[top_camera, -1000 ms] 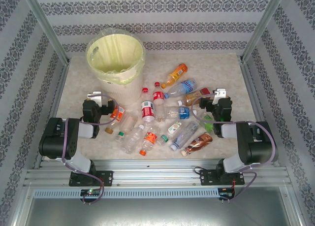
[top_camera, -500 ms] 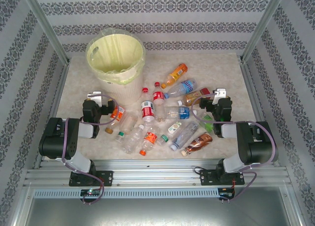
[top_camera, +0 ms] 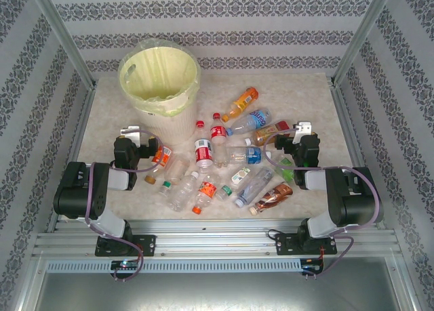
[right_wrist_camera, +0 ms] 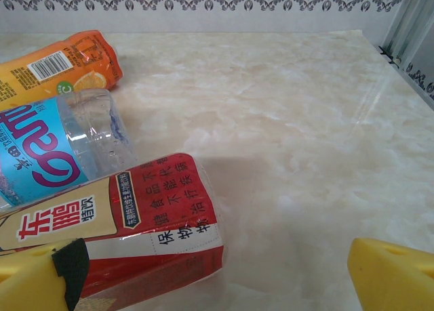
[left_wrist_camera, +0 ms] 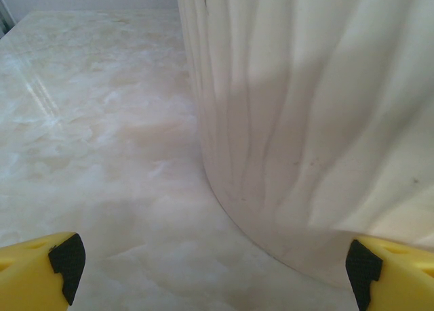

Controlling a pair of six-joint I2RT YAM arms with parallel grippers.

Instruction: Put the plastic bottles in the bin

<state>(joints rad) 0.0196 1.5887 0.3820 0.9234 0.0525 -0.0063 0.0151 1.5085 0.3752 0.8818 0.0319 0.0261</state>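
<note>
Fig. note.
- My left pincer (left_wrist_camera: 214, 270): released, jaws wide, empty, low beside bin (top_camera: 167, 121) wall.
- My right pincer (right_wrist_camera: 227, 274): released, empty, red-label bottle (right_wrist_camera: 135, 236) by its left finger.
- Plastic bottles (top_camera: 203, 152): scattered on table (top_camera: 312, 94) between arms, near bin foot.
- None clearly seen inside bin.
- Judged: nearly all work left.

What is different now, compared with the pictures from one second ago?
Nothing visibly changed. The left tool and the right tool stay open and empty, the plastic bottles lie where they lay, and the bin stands in its place.
</note>
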